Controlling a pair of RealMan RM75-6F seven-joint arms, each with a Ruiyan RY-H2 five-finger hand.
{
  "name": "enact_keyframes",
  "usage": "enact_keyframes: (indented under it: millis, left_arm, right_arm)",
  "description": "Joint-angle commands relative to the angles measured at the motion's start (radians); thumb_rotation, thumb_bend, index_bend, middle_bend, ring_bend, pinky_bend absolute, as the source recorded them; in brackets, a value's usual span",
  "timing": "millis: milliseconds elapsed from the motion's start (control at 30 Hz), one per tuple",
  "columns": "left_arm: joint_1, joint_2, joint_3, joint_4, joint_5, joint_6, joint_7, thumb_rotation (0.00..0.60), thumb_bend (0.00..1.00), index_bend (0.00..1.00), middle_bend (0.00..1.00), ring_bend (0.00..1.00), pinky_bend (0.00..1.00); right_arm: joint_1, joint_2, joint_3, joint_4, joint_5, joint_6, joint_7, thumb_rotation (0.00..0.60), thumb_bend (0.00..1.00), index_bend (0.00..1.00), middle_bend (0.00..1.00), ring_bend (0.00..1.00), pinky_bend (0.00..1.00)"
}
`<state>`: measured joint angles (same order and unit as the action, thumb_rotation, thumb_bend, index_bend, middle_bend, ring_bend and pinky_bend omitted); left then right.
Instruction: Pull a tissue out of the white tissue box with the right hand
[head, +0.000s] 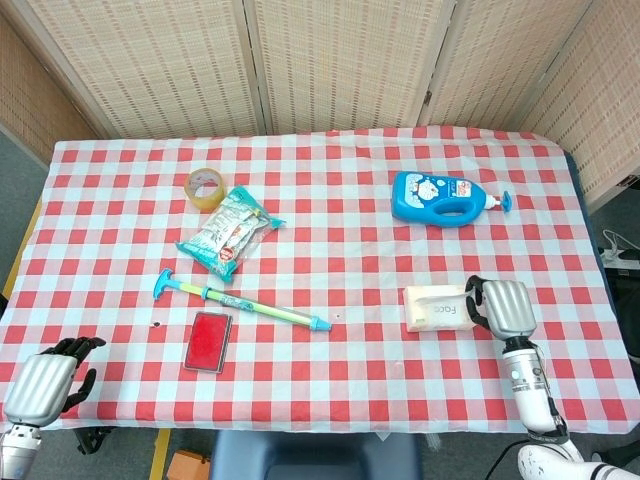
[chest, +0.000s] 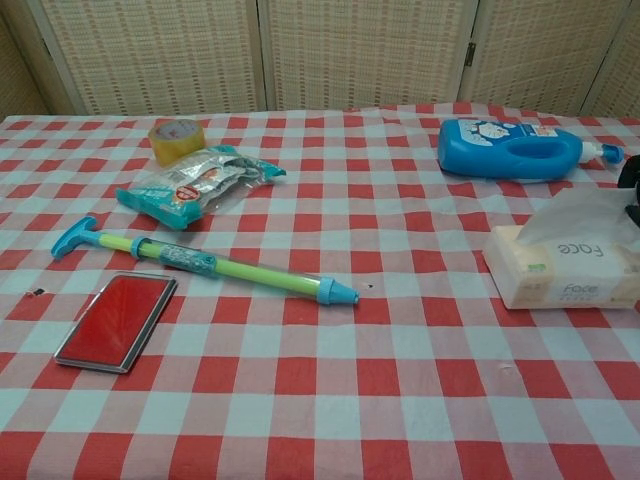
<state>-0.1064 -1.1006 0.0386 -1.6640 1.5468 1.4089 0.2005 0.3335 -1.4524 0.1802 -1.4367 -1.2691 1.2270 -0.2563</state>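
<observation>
Tissue (chest: 590, 215) stands up out of the slot of the white tissue box (head: 437, 308), and that raised sheet is what we must pinch. The box lies right of the table's middle, toward the front, on the red-and-white checked tablecloth (head: 330, 215), its long side roughly parallel to the front edge.

Our right hand (head: 503, 307) is just beside the box's right end, back plate upward, dark fingers (head: 476, 297) curled at the sheet. We judge it to be at the pinch, fingers closed on the sheet; whether the grip is firm we cannot tell, and the chest view shows only a dark sliver at its right border. Coming from the side lets the fingers close on the sheet without pressing the box.

Our left hand (head: 45, 382) rests at the front left corner, fingers curled in on nothing, well apart from the work.

The blue bottle (head: 444, 196) lies behind the box. The tape roll (head: 205, 187), snack packet (head: 228, 232), green plunger toy (head: 240, 299) and red case (head: 208, 341) occupy the left half, away from the reach.
</observation>
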Motion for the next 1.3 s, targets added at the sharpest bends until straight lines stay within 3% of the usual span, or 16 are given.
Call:
enact_keyframes:
  millis: [33,267,400,567,700,933,967,1033,1067,1133,1300]
  left_arm:
    - [0.0,0.0,0.0,-0.001,0.002,0.001,0.001,0.6,0.51,0.31,0.34,0.3,0.53]
    - [0.002,0.001,0.0,-0.002,-0.001,0.003,-0.001,0.6,0.51,0.31,0.34,0.3,0.53]
    - [0.001,0.001,0.001,-0.003,0.003,0.002,0.001,0.6,0.51,0.31,0.34,0.3,0.53]
    - [0.001,-0.001,0.003,-0.008,0.007,0.001,0.012,0.6,0.51,0.31,0.34,0.3,0.53]
    - [0.0,-0.003,0.004,-0.011,0.005,-0.003,0.023,0.6,0.51,0.31,0.34,0.3,0.53]
    - [0.0,-0.003,0.003,-0.009,0.003,-0.003,0.02,0.6,0.51,0.31,0.34,0.3,0.53]
    - [0.001,-0.002,0.002,-0.008,0.002,-0.002,0.017,0.6,0.51,0.31,0.34,0.3,0.53]
    - [0.001,-0.002,0.002,-0.006,-0.001,-0.003,0.014,0.6,0.51,0.31,0.34,0.3,0.53]
    - [0.001,-0.001,0.002,-0.006,-0.001,-0.004,0.013,0.6,0.51,0.31,0.34,0.3,0.53]
    - [0.0,-0.001,0.002,-0.005,0.0,-0.005,0.012,0.6,0.51,0.31,0.34,0.3,0.53]
    - [-0.002,-0.003,0.003,-0.005,0.002,-0.009,0.017,0.6,0.51,0.31,0.34,0.3,0.53]
  right_arm:
    - [-0.003,0.002,-0.002,0.003,-0.014,0.02,0.012,0.6,0.81,0.81,0.67,0.78,0.91]
    - [-0.051,0.116,0.012,-0.128,-0.05,0.121,0.032,0.6,0.82,0.83,0.67,0.78,0.91]
    - [-0.134,0.259,0.015,-0.286,-0.046,0.23,0.011,0.6,0.82,0.83,0.67,0.78,0.91]
    - [-0.245,0.364,-0.011,-0.36,-0.037,0.347,0.033,0.6,0.83,0.83,0.67,0.78,0.91]
    - [-0.299,0.391,-0.047,-0.369,-0.03,0.362,0.083,0.6,0.85,0.83,0.67,0.78,0.92]
    - [-0.308,0.423,-0.087,-0.439,-0.034,0.324,0.011,0.6,0.85,0.79,0.67,0.75,0.92]
    - [-0.311,0.426,-0.093,-0.45,-0.038,0.32,0.013,0.6,0.8,0.72,0.67,0.74,0.92]
    - [-0.314,0.436,-0.102,-0.463,-0.048,0.313,0.016,0.6,0.6,0.54,0.66,0.72,0.91]
    - [-0.315,0.441,-0.105,-0.467,-0.054,0.312,0.017,0.6,0.45,0.43,0.63,0.7,0.9]
    - [-0.319,0.443,-0.107,-0.465,-0.064,0.319,0.011,0.6,0.3,0.33,0.57,0.66,0.87]
    - [-0.321,0.438,-0.1,-0.458,-0.068,0.323,0.026,0.6,0.14,0.2,0.42,0.53,0.76]
